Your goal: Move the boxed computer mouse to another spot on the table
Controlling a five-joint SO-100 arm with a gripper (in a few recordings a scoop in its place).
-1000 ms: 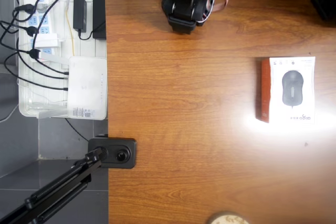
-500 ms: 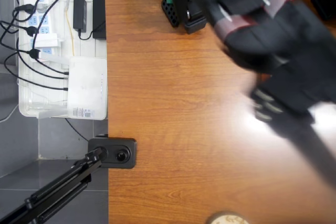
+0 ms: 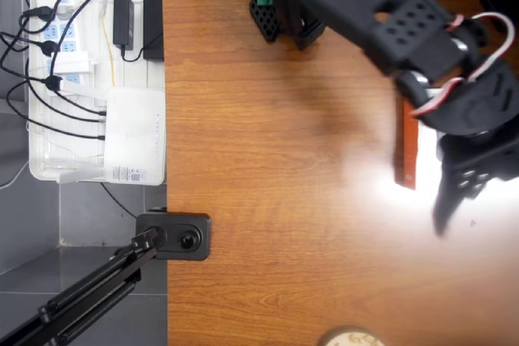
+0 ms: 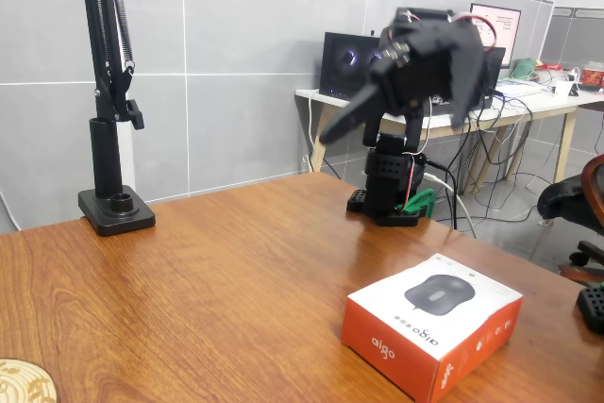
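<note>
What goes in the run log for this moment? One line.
phase: approach | gripper: raised above boxed computer mouse, not touching | box: flat on table

In the overhead view, the mouse box (image 3: 408,147) lies on the table (image 3: 268,200) near its right edge, largely under the arm (image 3: 381,14). The gripper (image 3: 458,196) hangs above the box. The arm's base (image 3: 280,18) stands at the table's top edge. A clamp (image 3: 174,235) sits at the left edge. A tray (image 3: 40,164) lies left of the table. In the fixed view, the box (image 4: 434,323) lies in front of the base (image 4: 387,200).
</note>
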